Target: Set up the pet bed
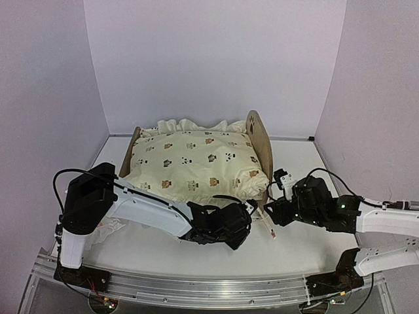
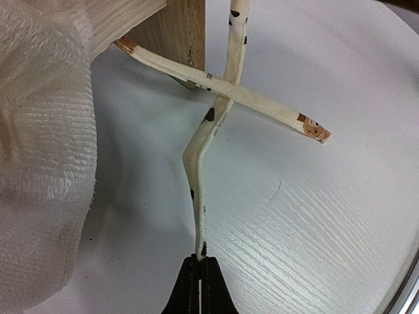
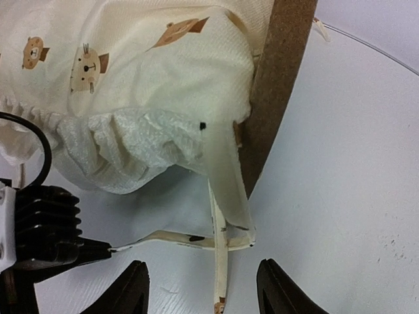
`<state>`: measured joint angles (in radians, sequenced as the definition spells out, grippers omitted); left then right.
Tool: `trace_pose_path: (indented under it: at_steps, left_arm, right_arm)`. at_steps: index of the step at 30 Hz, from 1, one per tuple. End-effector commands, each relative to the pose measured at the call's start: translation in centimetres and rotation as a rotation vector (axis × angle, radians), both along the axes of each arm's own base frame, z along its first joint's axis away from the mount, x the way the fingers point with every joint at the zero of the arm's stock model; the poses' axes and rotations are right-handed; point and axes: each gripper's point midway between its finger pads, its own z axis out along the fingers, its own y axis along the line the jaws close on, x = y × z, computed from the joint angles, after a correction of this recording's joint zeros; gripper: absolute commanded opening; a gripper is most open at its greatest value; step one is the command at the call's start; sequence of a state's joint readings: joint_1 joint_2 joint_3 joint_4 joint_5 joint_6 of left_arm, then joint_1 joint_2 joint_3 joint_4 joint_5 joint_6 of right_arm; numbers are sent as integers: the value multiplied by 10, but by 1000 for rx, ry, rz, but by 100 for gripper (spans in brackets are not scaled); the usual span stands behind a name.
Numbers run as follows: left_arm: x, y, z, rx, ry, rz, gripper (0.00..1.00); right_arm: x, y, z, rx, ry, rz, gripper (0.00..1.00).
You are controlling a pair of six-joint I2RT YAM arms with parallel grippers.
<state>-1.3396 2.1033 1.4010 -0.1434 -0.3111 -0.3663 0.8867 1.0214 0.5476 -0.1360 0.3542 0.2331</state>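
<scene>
The pet bed stands at mid-table, its light-wood end board to the right. The cream animal-print cushion fills it, ruffle spilling over the near edge. At the bed's near right corner post two cushion ties cross on the table. My left gripper is shut on the end of the spotted tie, which runs up under the other tie. My right gripper stands open just in front of the post. The loose tie lies between its fingers, untouched.
A crumpled piece of white fabric lies under the left arm near the table's left front. The cushion's ruffle hangs beside the ties. Both grippers are close together at the bed's corner. An aluminium rail borders the near edge.
</scene>
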Motion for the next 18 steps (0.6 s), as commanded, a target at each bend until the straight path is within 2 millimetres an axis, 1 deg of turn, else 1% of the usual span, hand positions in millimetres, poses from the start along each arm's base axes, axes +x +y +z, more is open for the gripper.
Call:
trace_pose_path:
  at_steps: [1,4,9,13,18]
  left_arm:
    - [8,-13,49,-101,-47,3,0]
    - [9,-12,50,-104,-50,5,0]
    - [10,-14,55,-121,-57,0,0]
    - [11,-16,58,-127,-60,-5,0]
    - [13,-15,61,-137,-65,-4,0]
  right_arm:
    - [22,6,22,-7,-108,-36,55]
    - [26,8,21,-24,-117,-35,49]
    - [30,10,21,-50,-137,-30,35]
    - [34,12,25,-66,-151,-27,30]
    - [36,13,21,-93,-149,-18,17]
